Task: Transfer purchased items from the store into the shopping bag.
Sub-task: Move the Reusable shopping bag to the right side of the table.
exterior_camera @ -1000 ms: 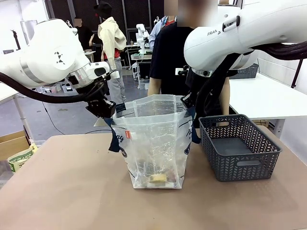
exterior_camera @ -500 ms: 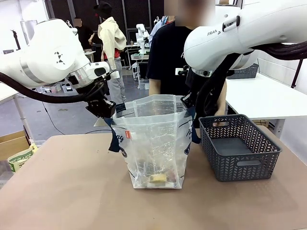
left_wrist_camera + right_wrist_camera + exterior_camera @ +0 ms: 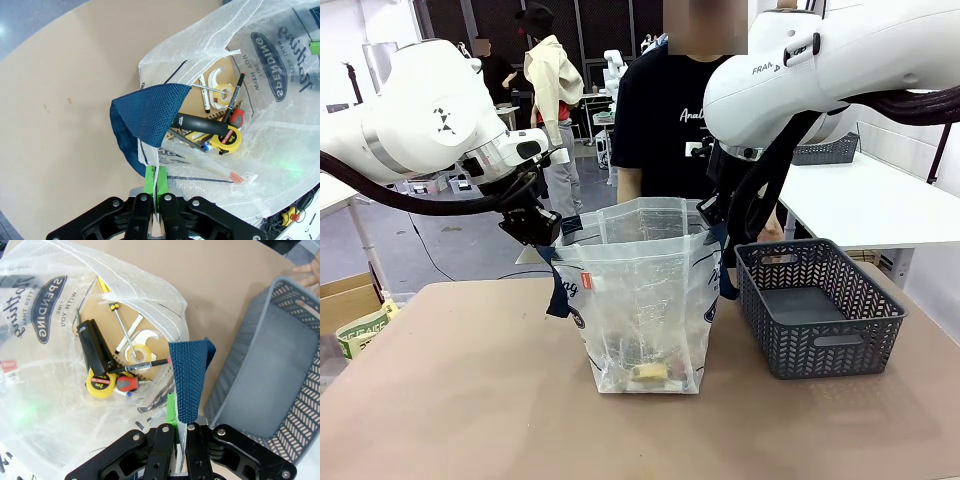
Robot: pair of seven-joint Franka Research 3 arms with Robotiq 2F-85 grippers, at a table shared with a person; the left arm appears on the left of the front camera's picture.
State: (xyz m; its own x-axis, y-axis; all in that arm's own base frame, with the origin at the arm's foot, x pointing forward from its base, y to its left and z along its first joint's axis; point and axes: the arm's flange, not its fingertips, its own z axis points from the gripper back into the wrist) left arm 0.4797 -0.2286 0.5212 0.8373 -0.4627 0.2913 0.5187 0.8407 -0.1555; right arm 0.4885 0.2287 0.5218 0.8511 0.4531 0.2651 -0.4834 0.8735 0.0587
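The clear shopping bag (image 3: 640, 290) stands open in the middle of the table. My left gripper (image 3: 542, 238) is shut on the bag's left rim beside a navy handle (image 3: 145, 120), green pads (image 3: 149, 179) pinching the plastic. My right gripper (image 3: 712, 213) is shut on the right rim by the other handle (image 3: 189, 375). At the bag's bottom lie the purchased items: a flat brown packet (image 3: 197, 102), a yellow tape measure (image 3: 229, 139), a black bar (image 3: 202, 125) and a red-handled piece (image 3: 128, 383). The store, a dark grey lattice basket (image 3: 820, 345), sits just right of the bag with nothing inside.
A person in a black shirt (image 3: 665, 130) stands behind the bag at the far edge, fingers (image 3: 310, 277) near the basket's far rim. Bare brown tabletop (image 3: 450, 400) stretches to the left and front. A white table (image 3: 870, 200) stands at the back right.
The person behind the bag has shifted to face the table squarely. Both arms and the bag have stayed still.
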